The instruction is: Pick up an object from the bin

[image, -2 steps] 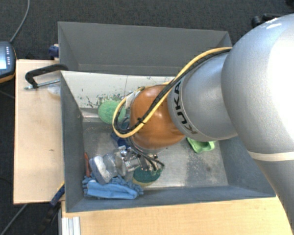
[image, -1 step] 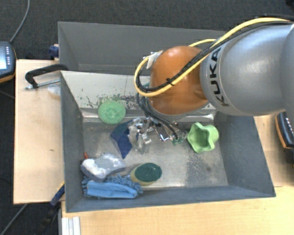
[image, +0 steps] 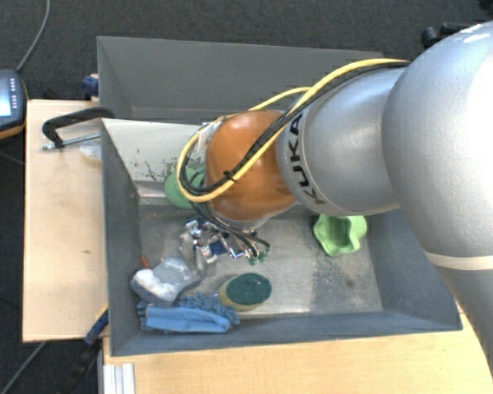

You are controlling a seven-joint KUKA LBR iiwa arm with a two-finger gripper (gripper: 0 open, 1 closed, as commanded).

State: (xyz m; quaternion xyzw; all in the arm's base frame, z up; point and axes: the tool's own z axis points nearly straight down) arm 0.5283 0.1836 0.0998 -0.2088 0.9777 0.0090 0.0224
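My gripper (image: 204, 245) hangs low over the left middle of the bin floor, below the orange cover. Just under it to the left lies a crumpled white and grey wad (image: 158, 281). A round dark green pad with a pale rim (image: 246, 290) sits to the gripper's lower right. A blue cloth (image: 186, 316) lies along the front wall, in front of the wad. Nothing can be seen held in the gripper.
A light green round thing (image: 176, 189) peeks out behind the orange cover near the bin's back left. A light green lumpy piece (image: 339, 233) lies at the right. The arm covers the bin's back right.
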